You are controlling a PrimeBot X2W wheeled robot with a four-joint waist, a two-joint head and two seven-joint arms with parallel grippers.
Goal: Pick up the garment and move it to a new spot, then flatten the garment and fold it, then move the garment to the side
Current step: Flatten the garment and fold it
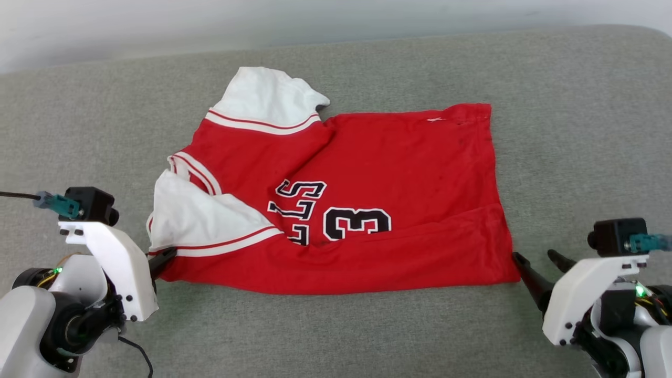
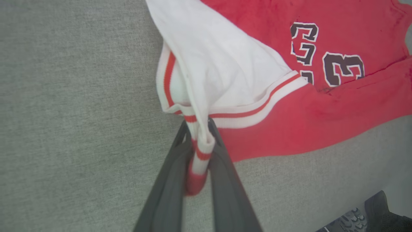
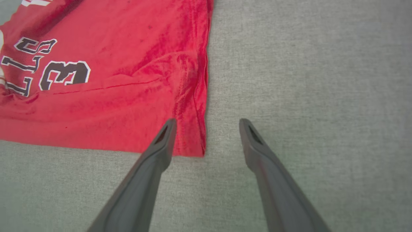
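Counted: one garment (image 1: pixel 367 199), two grippers, two white sleeves, one black number 3 (image 1: pixel 357 223) beside a few black white-edged letters.

Pinched tight between the pressed-together fingers of the left gripper (image 2: pixel 198 124): a bunched strip of red-and-white striped trim from the near sleeve (image 1: pixel 199 220), hanging down between the fingers toward the wrist and hiding their inner faces. Ahead of that gripper and to its right: the rest of the garment, lying on a grey fabric surface (image 1: pixel 577 131), red body rumpled, its near edge folded up over the lower part of the letters. Farther ahead of the same gripper: the far sleeve (image 1: pixel 265 100), lying flat with its striped trim showing.

Spread wide and holding nothing: the right gripper (image 3: pixel 208 120), at the garment's hem corner. Left fingertip over the red corner, right fingertip over bare surface just beside the hem. Touching the cloth or not: cannot tell.

Around: one black cable (image 1: pixel 16 195) with a teal plug, running into the camera block behind the left gripper. A like teal plug on the block behind the right gripper. Pale wall (image 1: pixel 157 26) well beyond both grippers, past the surface's far edge. One dark ridged thing (image 2: pixel 360 216) behind and to the right of the left gripper, too cropped to name.
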